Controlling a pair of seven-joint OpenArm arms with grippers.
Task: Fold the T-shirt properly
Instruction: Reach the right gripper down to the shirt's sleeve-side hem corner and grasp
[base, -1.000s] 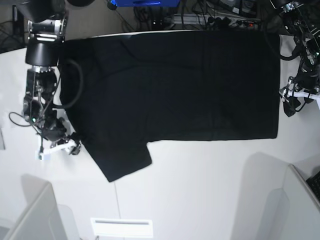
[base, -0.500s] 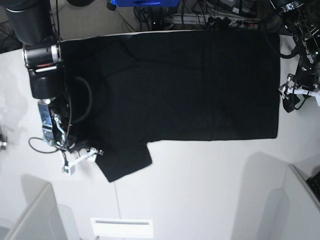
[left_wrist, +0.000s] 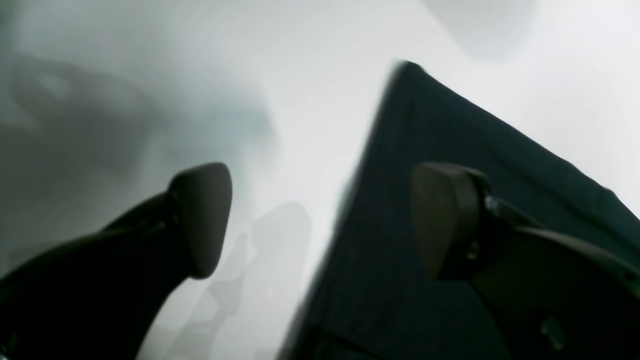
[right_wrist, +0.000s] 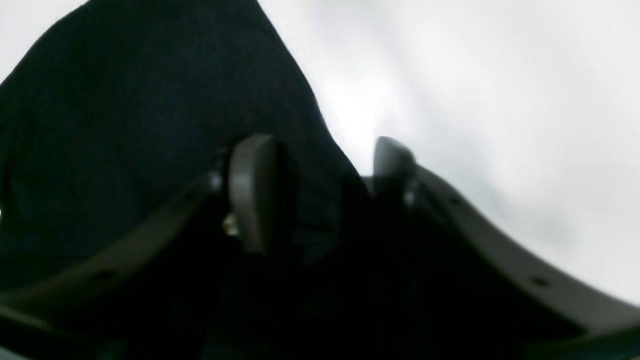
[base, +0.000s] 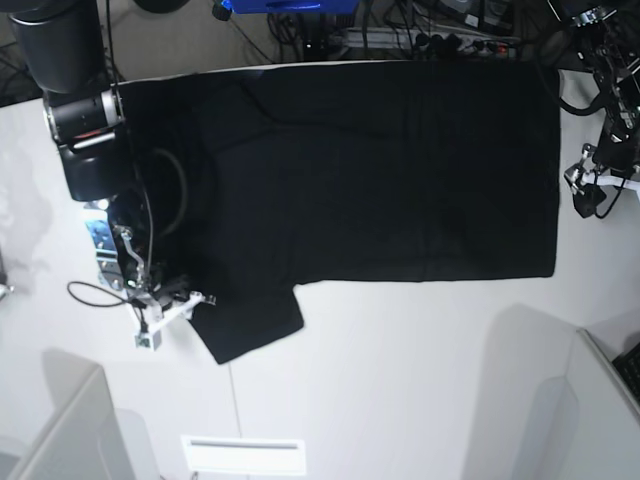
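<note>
Since a second earlier, in the base view, the right gripper (base: 185, 303) had moved onto the sleeve of the T-shirt (base: 380, 170), flat on the table (base: 400, 380). Left wrist: left gripper (left_wrist: 320, 220) gaped beside the hem. Right wrist: fingers (right_wrist: 252, 190) straddled cloth, not yet clamped; a thin pinch could slip.

The base view was evenly and brightly lit from above, and the white table (base: 400, 380) held soft grey shadows near its lower edge, while the black T-shirt (base: 380, 170) swallowed nearly all detail of its folds. Both wrist views were soft and out of focus, with straight edges bowed by the wide lens. In the left wrist view the fingers (left_wrist: 202, 215) cast faint blurred shadows, and in the right wrist view a bright glare patch sat on the table (right_wrist: 360, 115).
</note>
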